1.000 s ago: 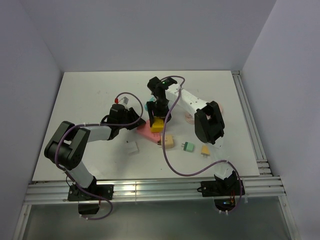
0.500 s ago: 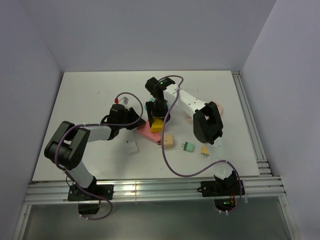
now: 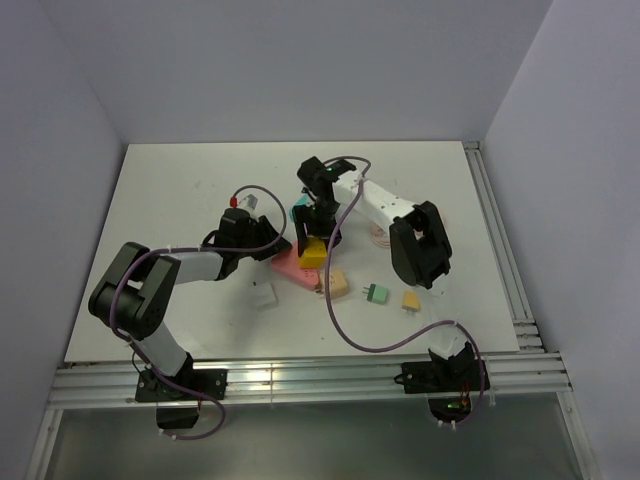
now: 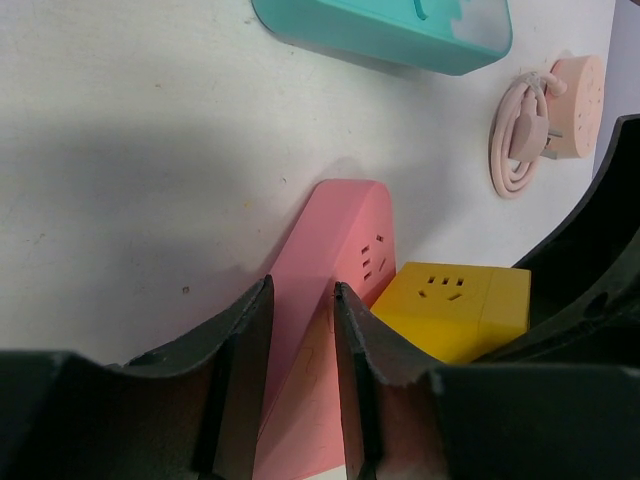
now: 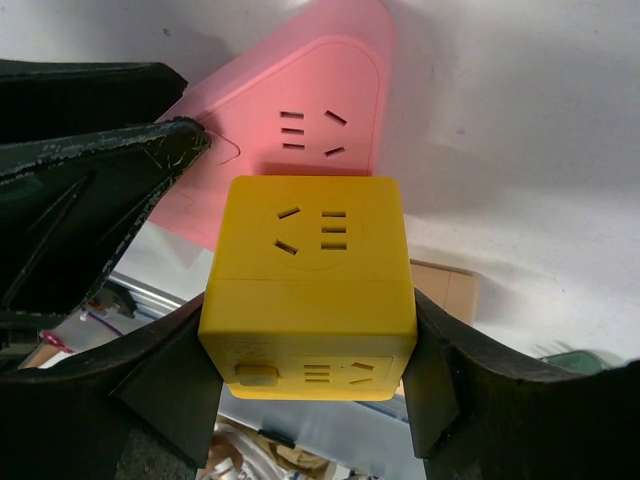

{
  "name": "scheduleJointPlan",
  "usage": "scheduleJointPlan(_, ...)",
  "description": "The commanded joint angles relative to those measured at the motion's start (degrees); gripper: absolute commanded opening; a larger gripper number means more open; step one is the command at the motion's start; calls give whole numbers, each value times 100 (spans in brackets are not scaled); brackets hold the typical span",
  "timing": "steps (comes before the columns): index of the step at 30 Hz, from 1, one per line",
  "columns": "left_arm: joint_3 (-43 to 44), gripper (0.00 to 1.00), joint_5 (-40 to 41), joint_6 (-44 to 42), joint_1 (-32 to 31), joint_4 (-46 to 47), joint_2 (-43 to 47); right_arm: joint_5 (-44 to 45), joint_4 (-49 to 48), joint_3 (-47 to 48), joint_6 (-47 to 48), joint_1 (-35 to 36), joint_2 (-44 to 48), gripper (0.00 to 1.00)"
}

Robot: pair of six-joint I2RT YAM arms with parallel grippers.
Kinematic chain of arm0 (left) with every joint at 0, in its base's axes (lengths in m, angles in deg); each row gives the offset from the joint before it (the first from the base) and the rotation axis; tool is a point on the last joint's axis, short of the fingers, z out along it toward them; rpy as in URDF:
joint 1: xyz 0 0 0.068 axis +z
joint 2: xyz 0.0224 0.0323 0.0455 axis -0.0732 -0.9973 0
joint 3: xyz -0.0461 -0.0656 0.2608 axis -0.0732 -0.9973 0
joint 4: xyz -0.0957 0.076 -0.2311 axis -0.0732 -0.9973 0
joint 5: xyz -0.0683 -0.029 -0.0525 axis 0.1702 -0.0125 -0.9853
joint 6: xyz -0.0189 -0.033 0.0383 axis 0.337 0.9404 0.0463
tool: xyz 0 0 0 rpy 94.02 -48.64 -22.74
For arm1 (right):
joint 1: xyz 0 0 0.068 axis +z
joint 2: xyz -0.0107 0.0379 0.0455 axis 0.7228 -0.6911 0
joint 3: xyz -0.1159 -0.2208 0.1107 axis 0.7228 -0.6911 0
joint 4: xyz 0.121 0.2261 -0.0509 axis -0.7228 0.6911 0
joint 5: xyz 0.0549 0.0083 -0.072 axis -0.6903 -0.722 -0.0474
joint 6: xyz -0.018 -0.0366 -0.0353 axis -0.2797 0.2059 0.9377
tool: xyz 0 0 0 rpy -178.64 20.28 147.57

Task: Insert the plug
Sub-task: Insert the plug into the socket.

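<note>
Left gripper (image 4: 302,292): fingers pinch the pink power strip (image 4: 340,240).
Right gripper (image 5: 308,310): fingers squeeze the yellow plug cube (image 5: 305,235).
Where: the cube sits right over the strip.
Worry: a tilted cube could miss the holes, or push the strip away.

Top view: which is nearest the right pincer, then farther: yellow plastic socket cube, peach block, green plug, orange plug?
1. Yellow plastic socket cube, held in the right pincer.
2. Peach block, just toward the bases.
3. Green plug, further right.
4. Orange plug, rightmost.
</note>
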Motion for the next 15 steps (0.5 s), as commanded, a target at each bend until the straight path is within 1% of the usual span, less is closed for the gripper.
scheduleJointPlan(1, 18, 36, -40, -86, -12, 138, 210, 1585, 146, 114, 24, 85, -748, 0)
scheduleJointPlan(4, 18, 36, -40, -86, -12, 147, 201, 2061, 524, 466, -143, 200, -863, 0)
scheduleJointPlan(10, -61, 36, 31, -16, -3, 138, 323, 3037, 806, 512, -608, 411, -872, 0)
scheduleJointPlan(12, -35, 36, -22, 11, 49, 42, 385, 3153, 692, 380, -662, 437, -820, 0)
scheduleJointPlan(15, -87, 37, -232, 98, 260, -3, 613, 3048, 314, -33, -645, 446, -635, 0)
